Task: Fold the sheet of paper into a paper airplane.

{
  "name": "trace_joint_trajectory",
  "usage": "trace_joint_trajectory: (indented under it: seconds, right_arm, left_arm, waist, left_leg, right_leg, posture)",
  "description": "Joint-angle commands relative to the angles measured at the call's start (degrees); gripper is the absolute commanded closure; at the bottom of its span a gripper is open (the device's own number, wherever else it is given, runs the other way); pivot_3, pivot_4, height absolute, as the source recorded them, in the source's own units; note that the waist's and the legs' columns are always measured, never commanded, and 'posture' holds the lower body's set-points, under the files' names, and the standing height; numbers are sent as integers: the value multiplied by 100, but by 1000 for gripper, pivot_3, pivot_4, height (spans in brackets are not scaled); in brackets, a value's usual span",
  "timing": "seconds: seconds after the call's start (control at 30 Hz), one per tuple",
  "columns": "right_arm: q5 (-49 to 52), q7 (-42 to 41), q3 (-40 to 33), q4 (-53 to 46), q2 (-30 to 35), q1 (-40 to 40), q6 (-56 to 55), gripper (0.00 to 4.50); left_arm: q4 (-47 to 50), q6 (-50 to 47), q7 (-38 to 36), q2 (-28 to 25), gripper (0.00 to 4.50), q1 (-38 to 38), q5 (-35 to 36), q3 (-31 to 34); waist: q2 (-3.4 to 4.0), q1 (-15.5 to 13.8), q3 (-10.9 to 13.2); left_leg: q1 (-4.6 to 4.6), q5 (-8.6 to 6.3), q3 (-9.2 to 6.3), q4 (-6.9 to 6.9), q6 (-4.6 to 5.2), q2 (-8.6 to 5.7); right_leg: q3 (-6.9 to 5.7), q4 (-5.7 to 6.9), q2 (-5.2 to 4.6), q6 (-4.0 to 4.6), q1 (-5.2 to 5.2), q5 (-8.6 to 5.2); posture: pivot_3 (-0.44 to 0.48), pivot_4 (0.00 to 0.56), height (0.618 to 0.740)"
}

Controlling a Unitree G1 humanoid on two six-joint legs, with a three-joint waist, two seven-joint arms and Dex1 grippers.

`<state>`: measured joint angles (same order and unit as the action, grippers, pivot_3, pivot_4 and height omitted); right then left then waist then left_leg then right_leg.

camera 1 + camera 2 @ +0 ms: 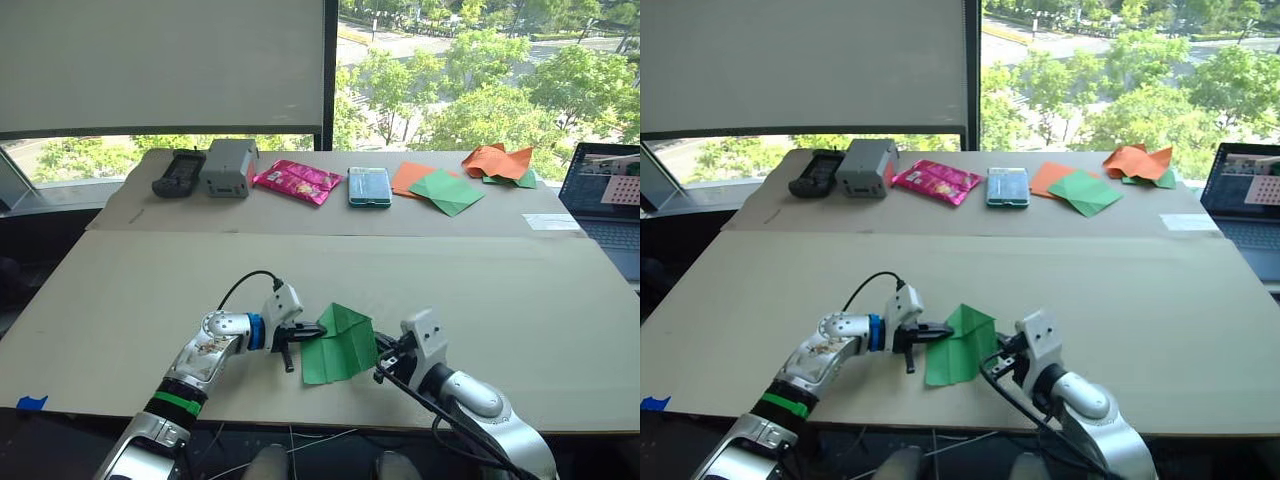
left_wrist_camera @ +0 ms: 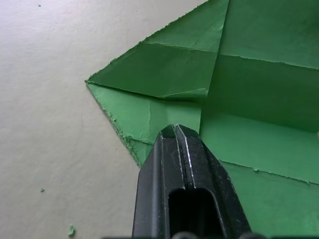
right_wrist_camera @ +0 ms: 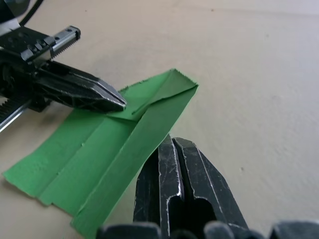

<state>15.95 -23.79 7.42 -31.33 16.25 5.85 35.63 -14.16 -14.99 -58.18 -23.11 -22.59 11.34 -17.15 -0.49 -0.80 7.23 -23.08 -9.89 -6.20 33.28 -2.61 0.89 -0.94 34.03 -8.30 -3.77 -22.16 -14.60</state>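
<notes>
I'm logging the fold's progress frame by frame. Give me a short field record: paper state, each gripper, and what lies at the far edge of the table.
paper: sheet of paper, bright green, partly folded with creases, on the table
left gripper: left gripper shut, tips at the sheet's left edge
right gripper: right gripper shut, at the sheet's right edge
far edge: black handset, grey box, pink packet, orange sheets, green diamond sheet
</notes>
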Motion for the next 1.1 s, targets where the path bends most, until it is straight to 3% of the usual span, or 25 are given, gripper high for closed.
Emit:
trace_joint_trajectory:
  seconds: [0.03, 0.53, 0.87, 1.1]
  right_arm:
    - [106, -189, 120, 130, -23, -387, -147, 4500]
    - [-245, -501, 1088, 1229, -132, -1369, -256, 4500]
    - [-460, -614, 1283, 1705, -163, -1683, -238, 4500]
    - [-525, -661, 1314, 1833, -177, -1712, -260, 4500]
  left_arm:
    - [-526, -187, 119, -44, 4484, 157, -409, -245]
    - [-164, -453, 341, -180, 4484, 293, -272, 109]
    - [1086, -1062, 521, -962, 4484, 741, 29, 933]
    - [1851, -1544, 303, -723, 4484, 872, 1007, 1333]
  waist:
    - [1, -5, -1]
    - [20, 18, -18]
    - [-4, 185, 0]
    - [-30, 163, 25]
  left_leg:
    - [-4, 0, 0, 0, 0, 0]
    - [-3, 3, 0, -2, 5, 0]
    - [35, 6, -1, -30, 10, 6]
    - [46, 6, -2, -46, 10, 8]
  right_leg:
    - [0, 1, 0, -2, 1, 1]
    - [-1, 17, 2, -25, 3, 14]
    - [7, 76, 8, -27, -6, 15]
    - [5, 89, 8, -24, -6, 14]
  posture:
    - [0, 150, 706]
    - [0, 150, 706]
    - [0, 150, 706]
    - [0, 150, 706]
